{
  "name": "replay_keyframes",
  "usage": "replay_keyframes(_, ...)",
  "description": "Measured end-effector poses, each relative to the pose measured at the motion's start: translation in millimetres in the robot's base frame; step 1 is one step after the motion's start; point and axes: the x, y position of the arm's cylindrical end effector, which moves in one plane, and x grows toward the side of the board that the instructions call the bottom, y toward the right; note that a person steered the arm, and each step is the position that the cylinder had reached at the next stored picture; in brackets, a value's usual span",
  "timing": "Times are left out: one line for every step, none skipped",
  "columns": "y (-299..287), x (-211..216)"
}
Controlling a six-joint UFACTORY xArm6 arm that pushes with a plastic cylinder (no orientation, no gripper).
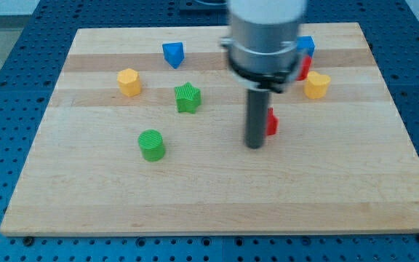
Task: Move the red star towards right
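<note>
In the camera view, my tip (255,145) is sitting just right of centre on the wooden board (86,211), grasping nothing, touching the left side of the red star (271,122), which is showing only partly behind the rod.

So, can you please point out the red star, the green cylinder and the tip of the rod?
red star block (271,122): camera view, on its visible right part; the rest is hidden behind the rod.
green cylinder block (151,140): camera view, on its top face.
my tip (254,146): camera view, the rod's very lower end.
</note>
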Motion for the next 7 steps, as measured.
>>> replay_keyframes(17,-13)
replay_keyframes(13,-24)
replay_keyframes(-30,13)
replay_keyframes(-74,-9)
replay_keyframes(-66,-30)
replay_keyframes(-65,-42)
replay_keyframes(-58,-59)
